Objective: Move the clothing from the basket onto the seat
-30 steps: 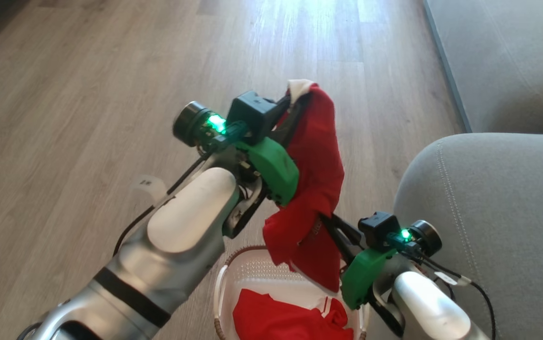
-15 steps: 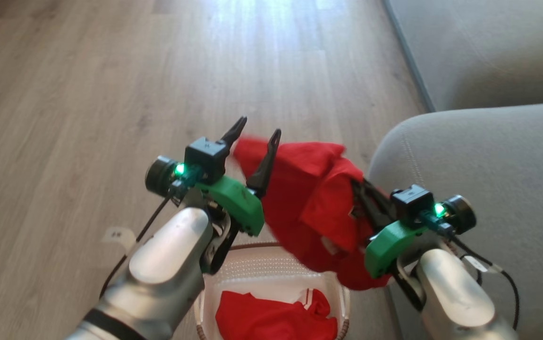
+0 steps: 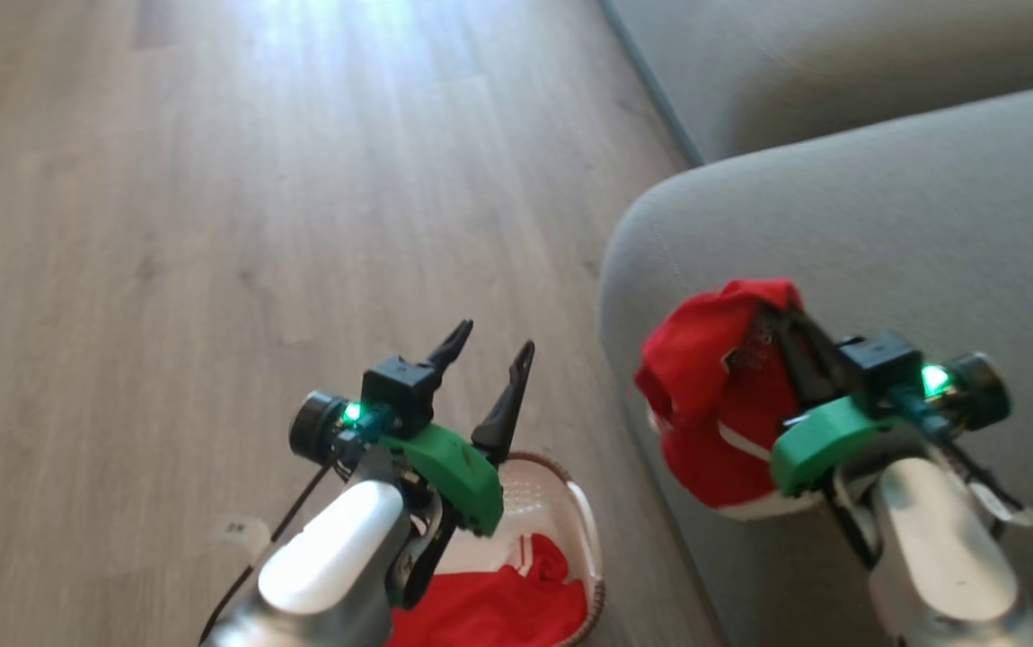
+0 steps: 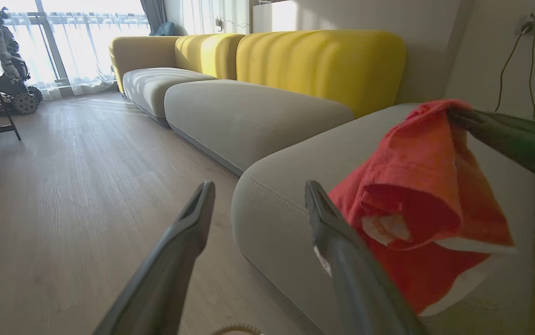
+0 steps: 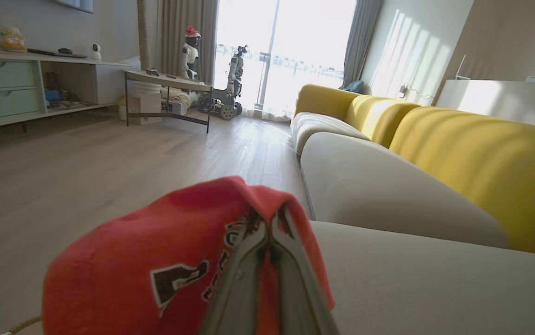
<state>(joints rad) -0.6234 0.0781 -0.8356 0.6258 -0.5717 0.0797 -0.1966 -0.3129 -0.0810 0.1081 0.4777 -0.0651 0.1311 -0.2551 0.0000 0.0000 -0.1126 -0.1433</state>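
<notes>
Head view: a small pale tag (image 3: 238, 528) hangs on the left arm's cable at the lower left, its marks too small to read. A second ago both grippers held the red garment (image 3: 705, 395) stretched above the basket (image 3: 581, 512). Now the left gripper (image 3: 494, 340) stands released, fingers spread and empty, and the right gripper (image 3: 768, 316) alone pinches the garment, bunched at centre right before the grey seat (image 3: 840, 207). More red clothing (image 3: 498, 611) with white stripes lies in the basket at the bottom edge.

Left wrist view: the spread fingers (image 4: 193, 218) rise from the bottom. The garment hangs at the right beside the seat's stitched corner, showing white trim and a white tag (image 4: 381, 229) with unreadable print.

Right wrist view: the fingers (image 5: 249, 284) are clenched on the fabric at bottom centre. Black numerals (image 5: 179, 279) outlined in white are folded and cannot be read.
</notes>
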